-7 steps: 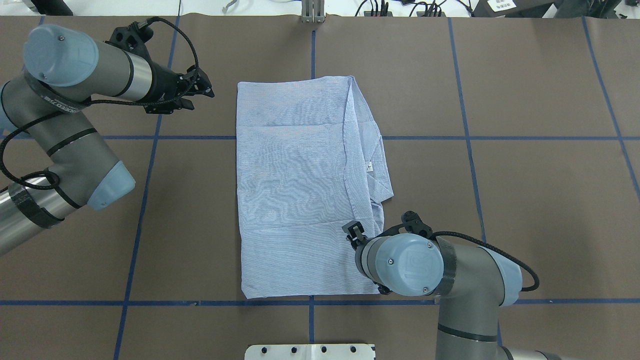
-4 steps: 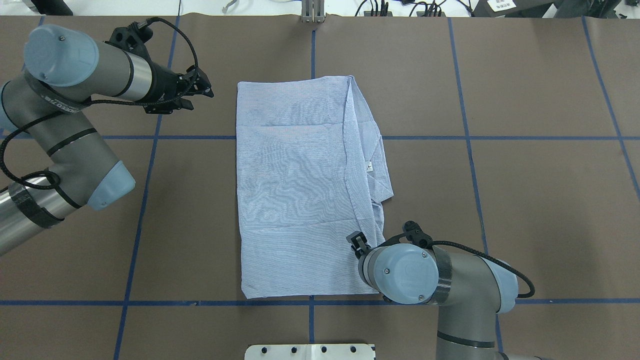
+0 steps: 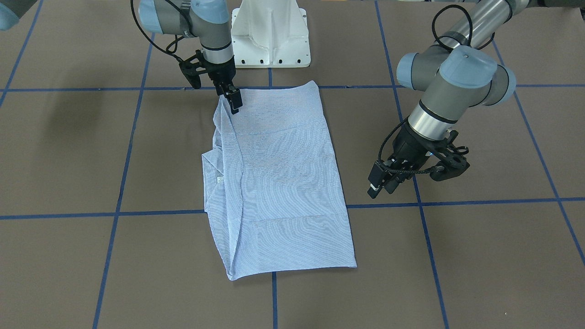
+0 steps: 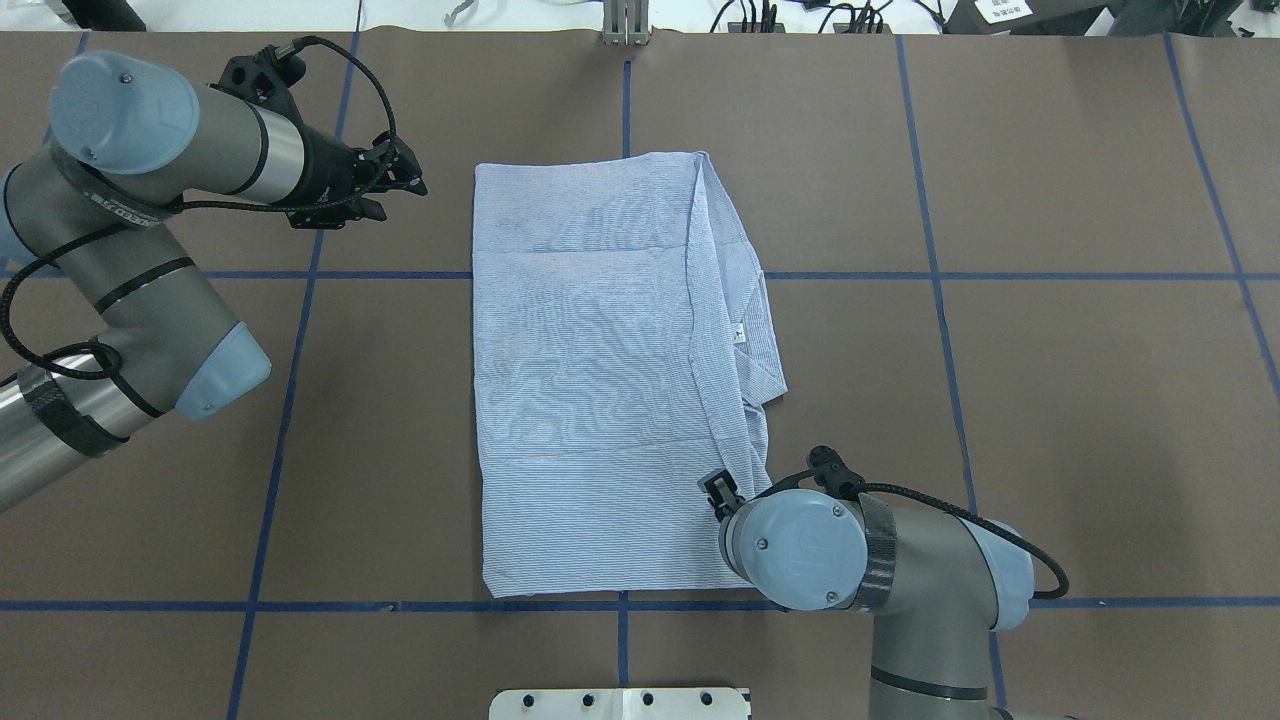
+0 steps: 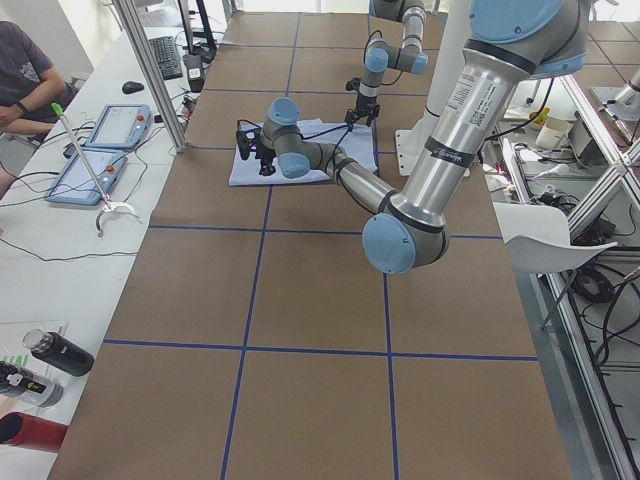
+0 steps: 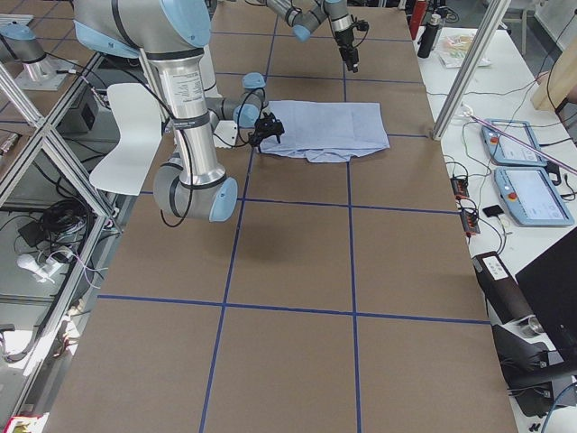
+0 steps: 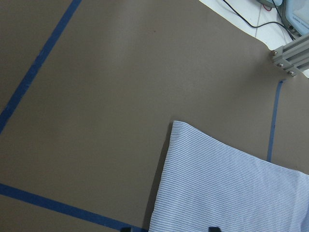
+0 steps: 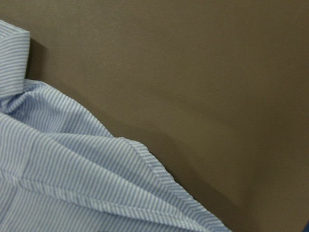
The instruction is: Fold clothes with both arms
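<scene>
Near bench edge: white base plate [image 4: 620, 703]. Just beyond, right gripper [image 3: 235, 103] is over the shirt [image 4: 590, 400], by its near right corner; can't tell its jaw state. 1 folded shirt lies mid-bench across blue tape lines [image 4: 1000, 275]. Left gripper [image 4: 407, 199] hovers off the far left corner, jaws apart, nothing held. Open bench [image 4: 1100, 420] both sides; metal bracket [image 4: 625, 30] at the far edge.

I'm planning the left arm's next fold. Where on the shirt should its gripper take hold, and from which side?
Probably the far-left corner of the shirt, approached low from the robot's left. That corner lies flat on the table with a clean edge, and the left gripper hangs just beside it, off the cloth. The bunched layers run along the opposite side.
</scene>
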Controlling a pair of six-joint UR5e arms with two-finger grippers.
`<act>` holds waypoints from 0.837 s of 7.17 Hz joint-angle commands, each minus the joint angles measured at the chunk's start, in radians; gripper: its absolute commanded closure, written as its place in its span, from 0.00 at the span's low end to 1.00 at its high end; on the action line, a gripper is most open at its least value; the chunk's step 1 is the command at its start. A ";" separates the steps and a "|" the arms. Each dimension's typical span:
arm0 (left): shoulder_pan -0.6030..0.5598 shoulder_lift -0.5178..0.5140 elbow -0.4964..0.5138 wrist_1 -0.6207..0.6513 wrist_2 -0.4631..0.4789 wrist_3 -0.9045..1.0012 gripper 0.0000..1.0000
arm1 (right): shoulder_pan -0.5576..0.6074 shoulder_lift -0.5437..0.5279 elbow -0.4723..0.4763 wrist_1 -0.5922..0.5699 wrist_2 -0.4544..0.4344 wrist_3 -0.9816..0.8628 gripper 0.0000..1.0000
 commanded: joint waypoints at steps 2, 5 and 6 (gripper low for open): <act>-0.001 0.002 0.001 0.000 0.003 -0.013 0.38 | -0.001 0.003 0.000 -0.001 -0.003 0.003 0.30; -0.001 0.002 -0.005 0.000 0.003 -0.013 0.38 | -0.002 0.005 0.003 -0.001 -0.005 0.018 0.67; -0.001 0.002 -0.006 0.003 0.003 -0.013 0.38 | -0.001 0.005 0.008 -0.001 -0.005 0.029 0.99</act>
